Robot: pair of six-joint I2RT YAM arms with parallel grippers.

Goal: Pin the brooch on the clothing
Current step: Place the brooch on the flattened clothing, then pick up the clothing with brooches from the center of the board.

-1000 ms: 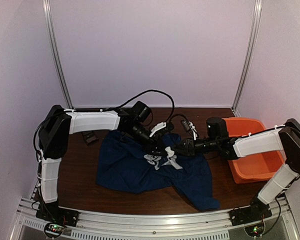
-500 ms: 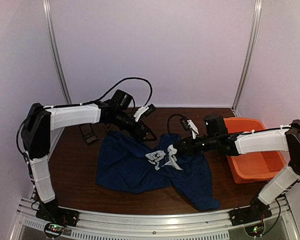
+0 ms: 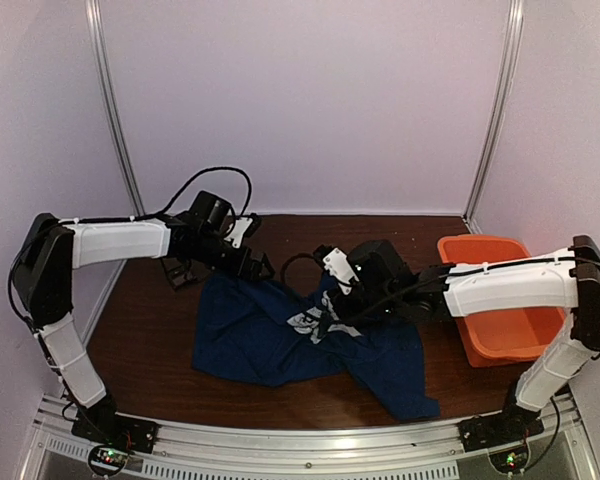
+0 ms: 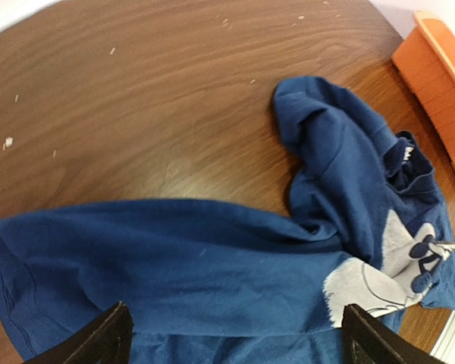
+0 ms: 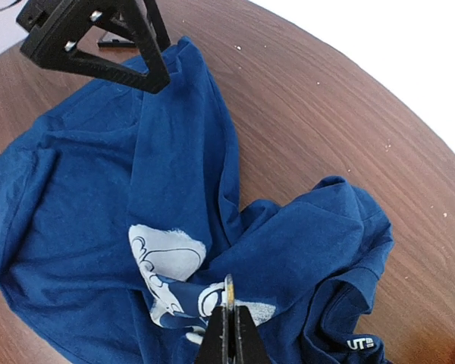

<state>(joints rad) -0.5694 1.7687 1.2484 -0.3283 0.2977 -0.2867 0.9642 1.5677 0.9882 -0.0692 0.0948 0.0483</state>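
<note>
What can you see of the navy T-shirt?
Navy T-shirt, soft knit by look, lies crumpled and folded on the brown table, white mouse print creased but facing up, small white lettering near one hem. Right claw, shut, hovers over the print; contact unclear.
</note>
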